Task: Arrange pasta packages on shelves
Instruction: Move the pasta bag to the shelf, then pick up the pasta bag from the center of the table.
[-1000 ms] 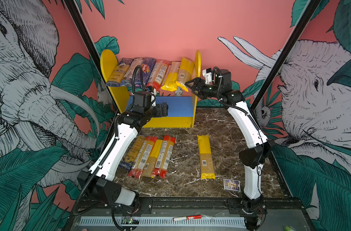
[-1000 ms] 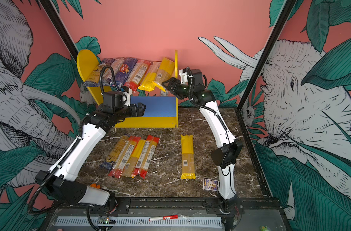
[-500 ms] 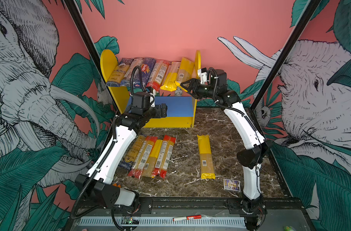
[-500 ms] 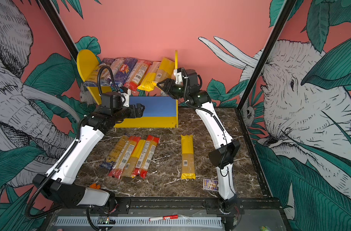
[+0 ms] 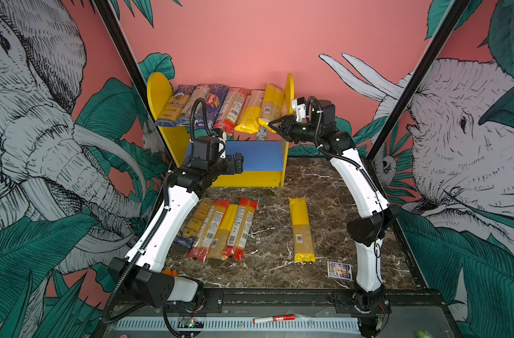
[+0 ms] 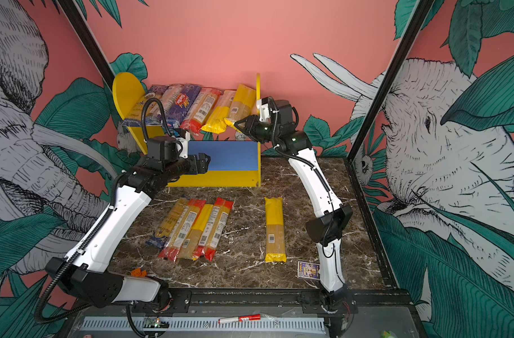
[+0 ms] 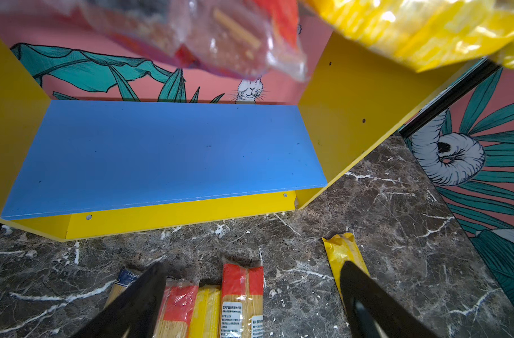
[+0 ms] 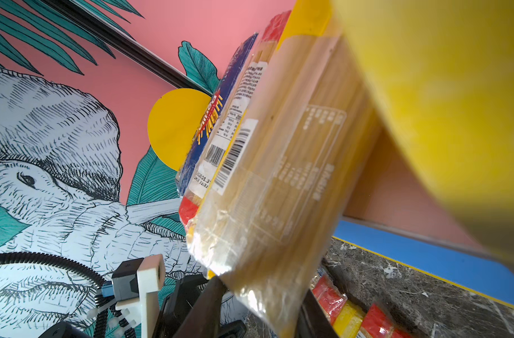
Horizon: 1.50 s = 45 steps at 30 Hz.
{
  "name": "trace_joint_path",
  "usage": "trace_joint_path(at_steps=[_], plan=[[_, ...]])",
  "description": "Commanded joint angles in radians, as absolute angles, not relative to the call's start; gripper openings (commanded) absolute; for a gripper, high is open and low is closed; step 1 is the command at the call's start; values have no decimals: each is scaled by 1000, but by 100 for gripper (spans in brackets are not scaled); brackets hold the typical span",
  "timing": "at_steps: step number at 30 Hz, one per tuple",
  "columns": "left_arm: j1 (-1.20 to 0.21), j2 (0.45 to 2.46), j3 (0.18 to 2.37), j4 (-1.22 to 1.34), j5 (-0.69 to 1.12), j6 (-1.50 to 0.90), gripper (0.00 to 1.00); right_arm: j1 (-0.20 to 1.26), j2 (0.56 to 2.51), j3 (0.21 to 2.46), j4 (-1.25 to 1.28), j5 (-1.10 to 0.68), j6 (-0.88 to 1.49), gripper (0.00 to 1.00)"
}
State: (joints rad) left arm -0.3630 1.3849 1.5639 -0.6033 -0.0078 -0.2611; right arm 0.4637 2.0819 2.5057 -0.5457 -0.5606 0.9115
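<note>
Right claw is pinching the near end of the yellow pasta packet, which we are seeing lying on the shelves' upper level at its right end, beside five other packets, its tip jutting over the front edge into the claw. Left claw is hanging spread wide just before the blue lower board, with more packets lying on the tabletop below it.
</note>
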Motion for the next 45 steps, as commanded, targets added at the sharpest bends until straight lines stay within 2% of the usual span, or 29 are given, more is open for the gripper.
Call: trace_joint_path(at_steps=[1,6,10,13,16,26,32,37,45], plan=[[-358,1340,1548,-614,-25,-261,94,440,2100,2546,-540,-537,910,36],[-357,1340,1547,-612,-31,-265,94,428,2111,2558,-538,-561,920,43],[-357,1338,1546,-613,-39,-267,94,428,2110,2556,-541,-586,916,61],[-357,1330,1542,-613,-48,-268,94,428,2076,2513,-510,-607,902,82],[-357,1325,1541,-616,-54,-271,94,428,2042,2491,-521,-614,870,89],[-357,1229,1465,-658,-138,-283,98,428,1886,2331,-694,-626,725,99],[-386,1152,1368,-718,-224,-307,99,434,1732,2163,-895,-484,549,99],[-517,1114,1265,-757,-378,-323,100,438,1682,2087,-1034,-408,421,99],[-738,1013,1081,-779,-560,-526,99,446,1573,1855,-1023,-284,411,95]])
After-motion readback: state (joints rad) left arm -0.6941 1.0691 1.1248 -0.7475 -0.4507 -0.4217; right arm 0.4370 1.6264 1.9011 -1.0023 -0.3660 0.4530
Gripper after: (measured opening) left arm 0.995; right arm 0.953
